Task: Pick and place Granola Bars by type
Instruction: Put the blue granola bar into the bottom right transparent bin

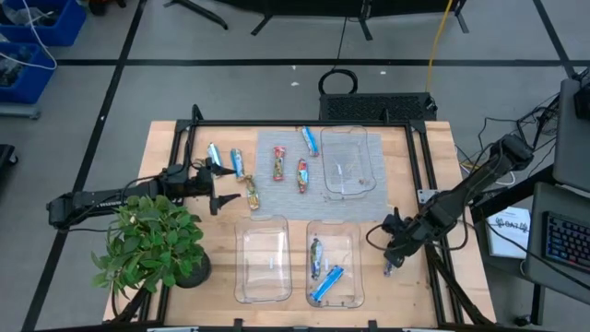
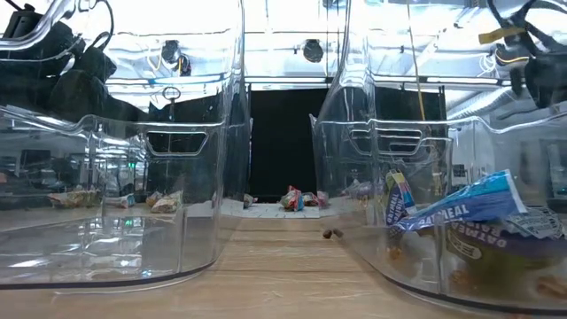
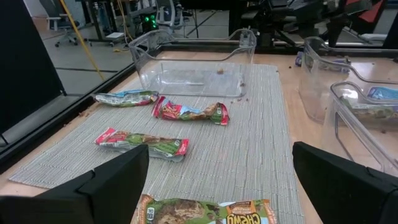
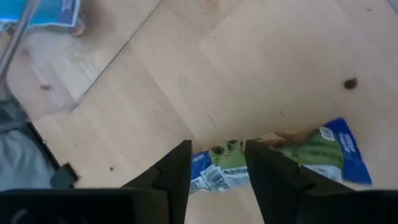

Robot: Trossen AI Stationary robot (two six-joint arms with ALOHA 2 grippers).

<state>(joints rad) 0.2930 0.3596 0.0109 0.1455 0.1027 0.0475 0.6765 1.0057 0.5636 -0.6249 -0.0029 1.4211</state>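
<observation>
Bars lie in three places. On the mat (image 1: 355,189) I count two red ones (image 1: 278,163) side by side and a blue one (image 1: 310,140) near the far tray (image 1: 348,138). On the bare worktop (image 1: 166,148) by the left arm are what look like two more blue ones (image 1: 237,163) and a tan bar (image 1: 251,194). The near right tray (image 1: 356,267) holds two, a blue (image 1: 327,281) and a darker one (image 1: 316,251). The near left tray (image 1: 241,267) holds none that I can see. That makes three trays and eight bars, and a ninth bar (image 4: 311,152) in blue-green wrap sits under the right pincer (image 4: 217,149), on the wood beside the near right tray.

The left pincer (image 3: 221,155) is spread wide, well above the worktop. The tan bar is just ahead of it, below the level of the tips, with its long axis running across the opening, so the wrist would probably have to turn before closing. The left arm is by far the nearer to it.

The right pincer does not grip the ninth bar.
</observation>
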